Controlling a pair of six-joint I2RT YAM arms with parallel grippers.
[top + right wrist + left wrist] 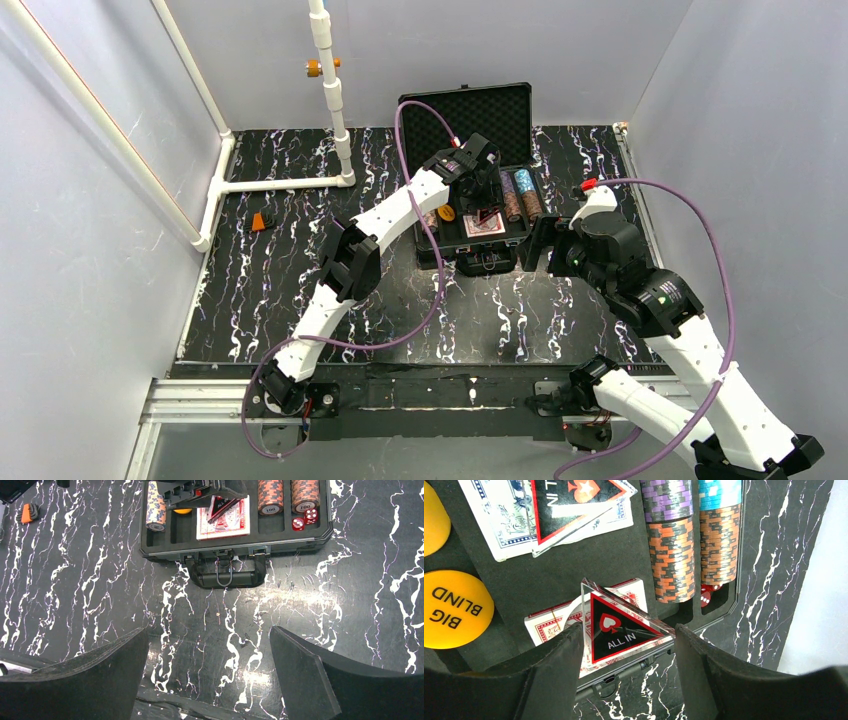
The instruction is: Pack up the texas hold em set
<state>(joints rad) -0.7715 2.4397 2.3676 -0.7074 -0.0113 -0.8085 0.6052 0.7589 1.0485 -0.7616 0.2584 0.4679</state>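
The black case (478, 258) lies open at the back middle, its ribbed lid (480, 112) upright. In the left wrist view my left gripper (628, 630) is shut on a clear red-black "ALL IN" triangle (616, 630), held tilted over a red card deck (549, 622) in the foam. A second triangle (574, 500) rests on a blue deck (494, 520). Orange-brown chip stacks (674, 555) fill the right slots beside red dice (706, 596). An orange "BIG BLIND" disc (451, 610) lies at the left. My right gripper (207, 650) hangs open over bare table, in front of the case handle (227, 575).
A small orange block with a black part (265, 221) lies on the marbled table at the left. A white pipe frame (335, 100) stands at the back left. White walls close in the table on three sides.
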